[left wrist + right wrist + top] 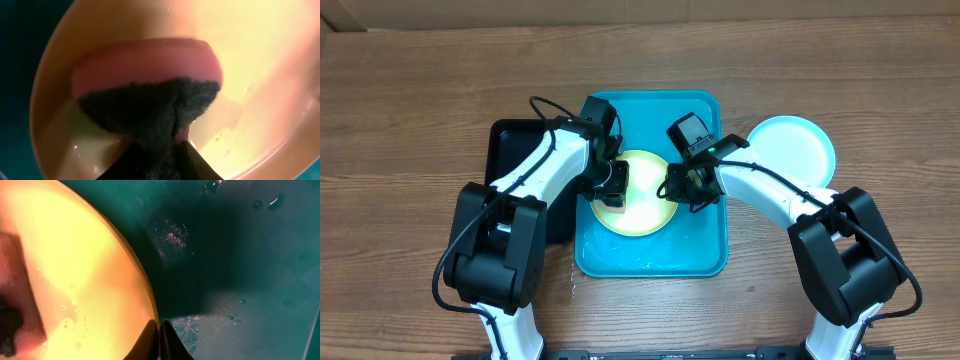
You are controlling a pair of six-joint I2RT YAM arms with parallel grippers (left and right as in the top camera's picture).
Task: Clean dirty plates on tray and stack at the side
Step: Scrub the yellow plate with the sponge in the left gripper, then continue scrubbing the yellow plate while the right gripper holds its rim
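Wooden table (410,100), brown grain, nothing else behind it. Blue tray (650,255) sits centre frame overhead, with a black tray (510,150) touching its left side and partly under the left arm.

Yellow-green plate (640,205) lies flat inside the blue tray, in the middle. Cyan plate (795,145) is on the table at upper right, just beside the tray's right edge and outside it.

Overhead: left gripper (612,188) is over the plate's left part and right gripper (678,185) is at its right rim. Jaw state is unreadable from up there, and the sponge is mostly hidden by the wrist.

Left wrist view fills that gap. Left gripper (160,155) is part open around a sponge (145,65), pink body with the dark scouring layer bunched between the fingers. The pink face is pressed onto the plate (260,60), with wet sheen around it. A sliver of tray (15,40) shows at far left.

Right wrist view: right gripper (160,330) is nearly closed, its fingers (147,342) clamping the plate (75,245) rim at bottom centre. The sponge (15,280) is visible at the left edge. The tray floor (240,255) is wet, with droplets in the upper right, which overhead barely shows.
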